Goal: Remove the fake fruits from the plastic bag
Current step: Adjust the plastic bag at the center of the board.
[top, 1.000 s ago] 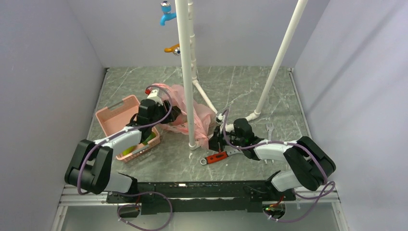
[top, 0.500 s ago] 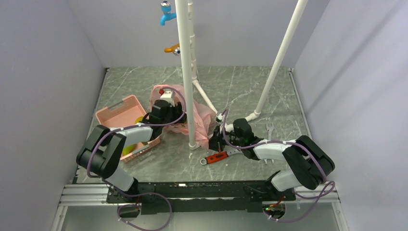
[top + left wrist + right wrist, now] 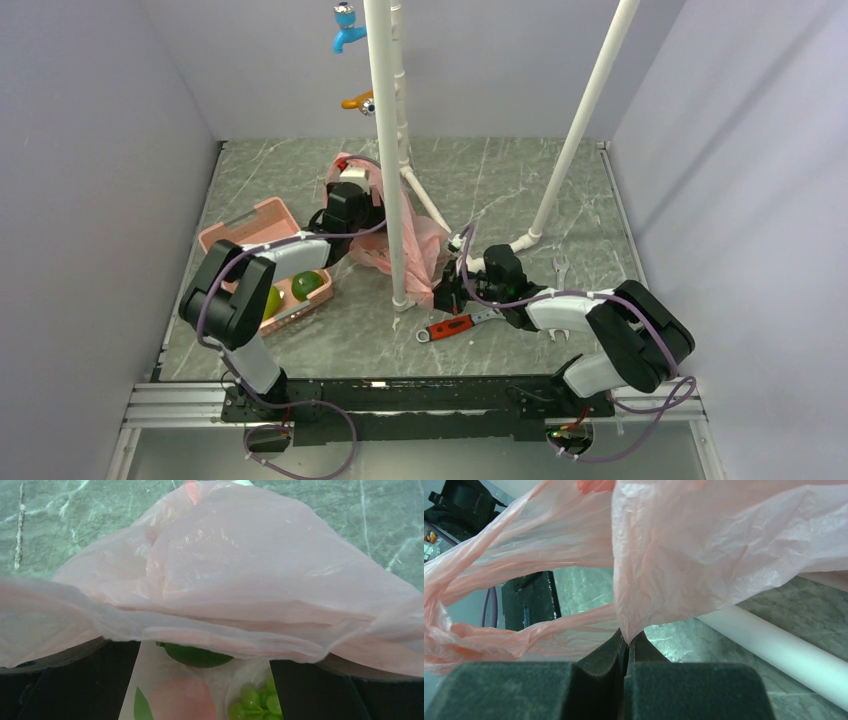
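Observation:
The pink plastic bag (image 3: 425, 250) lies crumpled round the white upright pipe (image 3: 385, 150). My left gripper (image 3: 368, 222) is open at the bag's far left side. In the left wrist view the bag film (image 3: 225, 570) drapes over both fingers and hides their tips. Between the fingers lie a dark green fruit (image 3: 197, 655), green grapes (image 3: 255, 702) and a peach-coloured fruit (image 3: 182, 700). My right gripper (image 3: 450, 292) is shut on a fold of the bag (image 3: 626, 630) at its near right corner. Two green fruits (image 3: 308, 285) sit in the pink basket (image 3: 240, 232).
The rigid pink slotted basket stands left of the bag. A red-handled wrench (image 3: 450, 327) lies near my right gripper, and a silver spanner (image 3: 560, 268) lies further right. A slanted white pipe (image 3: 580, 130) rises at the right. Blue and orange taps (image 3: 348, 28) hang at the back.
My left gripper has moved to the right and farther back at the bag. The two green fruits in the basket now show. My right gripper has not moved.

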Controlling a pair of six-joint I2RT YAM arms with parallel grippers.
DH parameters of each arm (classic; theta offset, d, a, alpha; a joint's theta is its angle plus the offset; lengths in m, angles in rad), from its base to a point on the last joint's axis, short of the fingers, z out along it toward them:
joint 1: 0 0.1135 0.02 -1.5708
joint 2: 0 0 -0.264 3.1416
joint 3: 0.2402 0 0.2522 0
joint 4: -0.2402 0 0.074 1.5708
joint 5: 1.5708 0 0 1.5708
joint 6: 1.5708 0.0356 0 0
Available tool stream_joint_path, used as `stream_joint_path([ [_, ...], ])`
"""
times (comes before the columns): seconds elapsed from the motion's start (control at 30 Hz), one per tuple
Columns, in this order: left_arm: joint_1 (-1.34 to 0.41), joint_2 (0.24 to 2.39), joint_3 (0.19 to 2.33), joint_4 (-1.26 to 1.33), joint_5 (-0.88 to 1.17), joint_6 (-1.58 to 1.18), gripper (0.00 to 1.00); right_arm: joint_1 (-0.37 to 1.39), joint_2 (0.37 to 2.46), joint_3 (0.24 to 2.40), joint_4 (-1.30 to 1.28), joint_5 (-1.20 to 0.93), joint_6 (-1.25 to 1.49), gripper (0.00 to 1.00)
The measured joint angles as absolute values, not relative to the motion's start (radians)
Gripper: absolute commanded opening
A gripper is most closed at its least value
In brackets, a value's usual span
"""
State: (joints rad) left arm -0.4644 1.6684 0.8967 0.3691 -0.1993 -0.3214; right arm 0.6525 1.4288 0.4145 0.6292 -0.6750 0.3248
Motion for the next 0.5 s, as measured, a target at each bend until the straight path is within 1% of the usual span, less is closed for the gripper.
stream_joint_path([
  [0.1,-0.464,1.730,0.944,0.358,-0.204,-0.310,0.98,0.653,1.430,0.426,0.628,-0.681,0.324,0.00],
  [0.4,-0.464,1.884,1.067,0.239,-0.207,-0.326,0.99,0.651,1.430,0.441,0.617,-0.680,0.321,0.00],
  [0.5,-0.464,1.903,1.081,0.192,-0.212,-0.338,0.95,0.646,1.429,0.441,0.613,-0.680,0.321,0.00],
])
